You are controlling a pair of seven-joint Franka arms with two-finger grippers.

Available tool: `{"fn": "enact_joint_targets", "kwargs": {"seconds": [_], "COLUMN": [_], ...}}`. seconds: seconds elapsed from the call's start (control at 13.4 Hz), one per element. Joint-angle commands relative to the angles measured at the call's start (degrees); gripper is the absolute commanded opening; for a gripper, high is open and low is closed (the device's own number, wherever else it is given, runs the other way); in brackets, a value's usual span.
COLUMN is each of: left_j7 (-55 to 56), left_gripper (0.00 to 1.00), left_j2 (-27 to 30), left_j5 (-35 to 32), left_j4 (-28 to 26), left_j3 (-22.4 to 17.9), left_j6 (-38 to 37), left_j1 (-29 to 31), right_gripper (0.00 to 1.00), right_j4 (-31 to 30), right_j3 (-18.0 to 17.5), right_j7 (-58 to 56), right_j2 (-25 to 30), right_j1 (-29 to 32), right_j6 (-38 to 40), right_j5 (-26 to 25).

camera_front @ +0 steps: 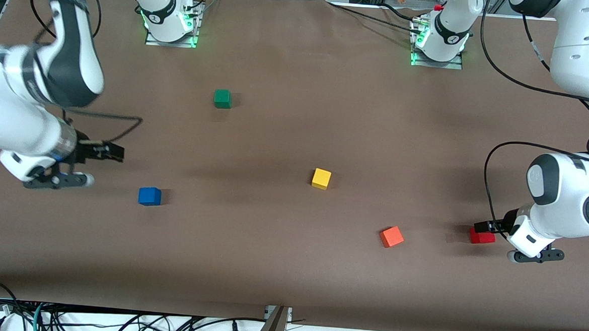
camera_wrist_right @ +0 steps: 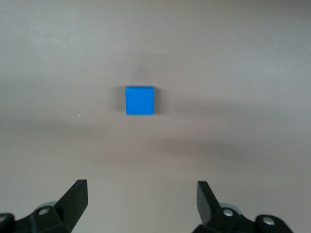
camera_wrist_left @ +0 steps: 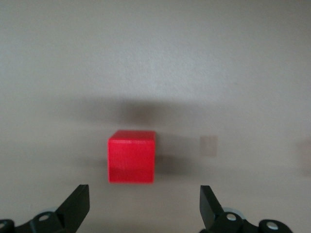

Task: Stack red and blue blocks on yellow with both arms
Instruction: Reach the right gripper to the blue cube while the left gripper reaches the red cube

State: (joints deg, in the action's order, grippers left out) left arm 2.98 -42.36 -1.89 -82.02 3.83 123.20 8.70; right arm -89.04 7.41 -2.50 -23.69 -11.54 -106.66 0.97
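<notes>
Red block (camera_wrist_left: 131, 157) and blue block (camera_wrist_right: 140, 100): light, rigid, likely grasped across flat opposite faces; left end effector (camera_wrist_left: 145, 206) and right end effector (camera_wrist_right: 142, 201) both spread, empty.

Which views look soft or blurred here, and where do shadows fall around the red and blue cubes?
Left wrist view: the red cube has fuzzy edges, and a dark shadow lies on the table around it. Right wrist view: the blue cube is slightly soft, with broad faint shadow bands across the table. Front view: sharp and evenly lit; each cube casts only a small shadow.
</notes>
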Motion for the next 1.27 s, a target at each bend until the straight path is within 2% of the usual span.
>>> {"fn": "enact_joint_targets", "kwargs": {"seconds": [0.0,0.15,0.3,0.52,0.6,0.75,0.82,0.9,1.12,1.2], "left_j7": [-1.4,-3.9,-3.9,-3.2,-3.2,-3.2,-3.3,-3.0,-1.3,-1.2], "left_gripper": [1.00,1.00,1.00,0.92,0.77,0.31,0.11,0.00,0.00,0.00], "left_j2": [-2.0,-2.0,-2.1,-2.4,-2.5,-2.4,-2.4,-2.2,-1.6,-1.2], "left_j5": [-1.0,-1.1,-0.8,-0.3,-0.3,-0.3,-0.3,-0.3,-0.3,-0.4], "left_j4": [-1.3,-4.2,-4.9,-4.9,-4.9,-4.6,-4.4,-4.1,-1.7,0.7], "left_j3": [0.1,0.2,0.2,0.3,0.3,0.4,0.3,0.6,1.8,2.1], "left_j6": [5.1,9.4,9.7,9.8,9.7,9.6,9.6,9.5,8.1,5.0], "left_j1": [1.7,2.2,2.2,2.0,2.0,1.8,1.7,1.5,0.2,-1.5], "right_gripper": [0.99,0.99,0.99,0.99,0.97,0.94,0.91,0.89,0.84,0.78], "right_j4": [-0.9,-0.8,-0.8,-0.7,-0.7,-0.6,-0.6,-0.6,-0.6,-0.6], "right_j3": [-0.2,-0.2,-0.2,-0.2,-0.2,-0.3,-0.3,-0.3,-0.3,-0.3], "right_j7": [0.2,0.2,0.2,0.1,0.1,0.1,0.1,0.1,0.2,0.2], "right_j2": [-4.5,-8.3,-11.2,-14.3,-14.8,-15.7,-16.3,-17.1,-20.1,-20.3], "right_j1": [-0.3,-0.2,-0.3,-0.2,-0.2,-0.3,-0.2,-0.2,-0.2,-0.2], "right_j6": [-5.7,-10.4,-13.6,-17.2,-17.3,-18.2,-18.9,-20.3,-25.7,-26.0], "right_j5": [2.6,4.7,6.3,6.3,6.4,6.5,6.5,6.5,6.6,6.6]}}
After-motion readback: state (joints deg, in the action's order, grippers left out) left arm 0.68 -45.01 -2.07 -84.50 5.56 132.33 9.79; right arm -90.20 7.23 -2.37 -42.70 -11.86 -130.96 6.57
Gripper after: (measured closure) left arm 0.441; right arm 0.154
